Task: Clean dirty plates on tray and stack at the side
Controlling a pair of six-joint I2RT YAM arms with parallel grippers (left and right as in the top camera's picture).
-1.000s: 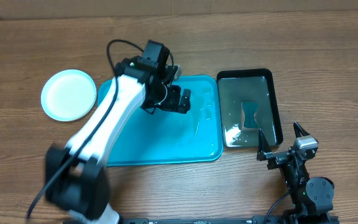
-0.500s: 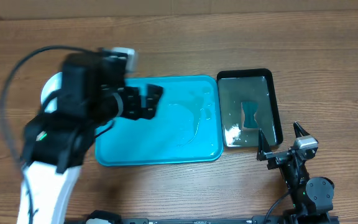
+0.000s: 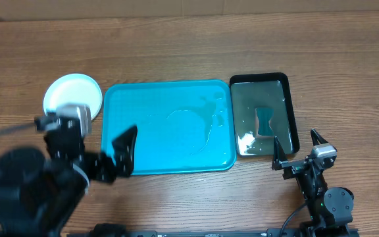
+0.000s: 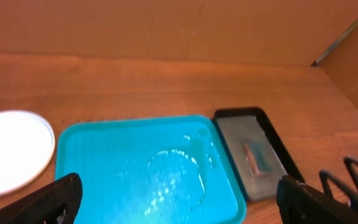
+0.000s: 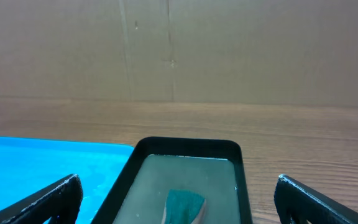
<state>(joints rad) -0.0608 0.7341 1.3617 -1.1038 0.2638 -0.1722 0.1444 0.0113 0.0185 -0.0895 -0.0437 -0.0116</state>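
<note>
plates (image 3: 73, 99) stacked on the counter (image 3: 176, 39) just left of the tray (image 3: 168, 170), only 1 pale top plate shows, can't tell how many sit under it. tray bare bar wet streaks, so task looks near done. left arm (image 3: 116, 158) high above tray's front-left corner, jaws wide apart, empty. right arm (image 3: 295, 137) by the black basin (image 3: 292, 112), jaws apart, empty. step in hand: park left arm, lift clear, don't clip tray rim or nudge the stack

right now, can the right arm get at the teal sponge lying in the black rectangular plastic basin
Probably yes: the right gripper sits open at the near rim of the black rectangular basin, facing it, and nothing lies between it and the teal sponge.
</note>
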